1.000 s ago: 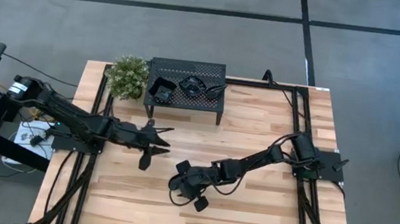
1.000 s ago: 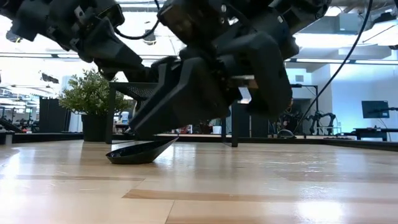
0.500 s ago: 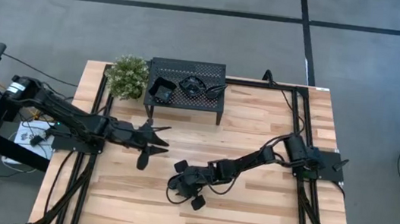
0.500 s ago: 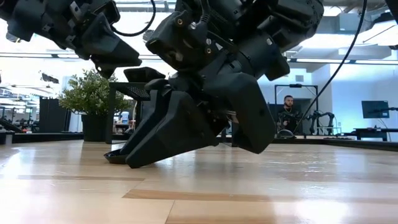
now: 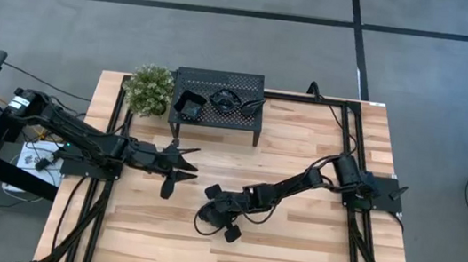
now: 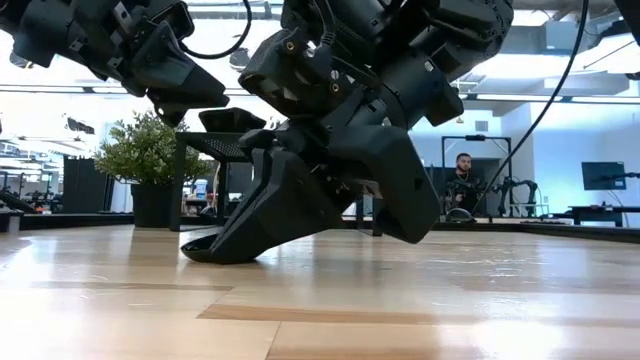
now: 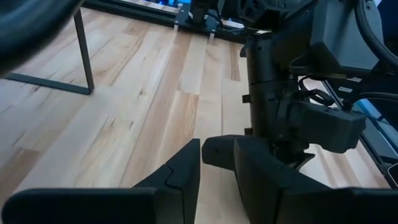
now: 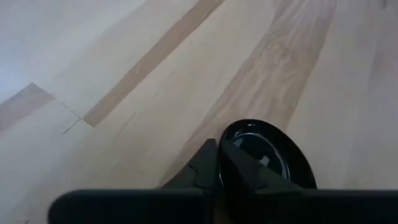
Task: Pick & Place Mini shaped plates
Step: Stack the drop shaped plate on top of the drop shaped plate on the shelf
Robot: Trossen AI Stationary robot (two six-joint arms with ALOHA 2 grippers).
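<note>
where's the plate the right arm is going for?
In the high view the plate is on the wooden table, front-centre, under the right gripper. The right wrist view shows the fingers pinching its rim.

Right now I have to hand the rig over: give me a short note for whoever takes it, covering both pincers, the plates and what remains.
Right pincer: down at the table's middle front, shut on the rim of a small black plate that lies on the wood.
Left pincer: hovering left of centre, holding nothing; fingers slightly apart.
Placed: three or so plates sit on the perforated stand at the back, beside the plant.
Left: lift the gripped plate and carry it to the stand. No other loose plates are in view.
</note>
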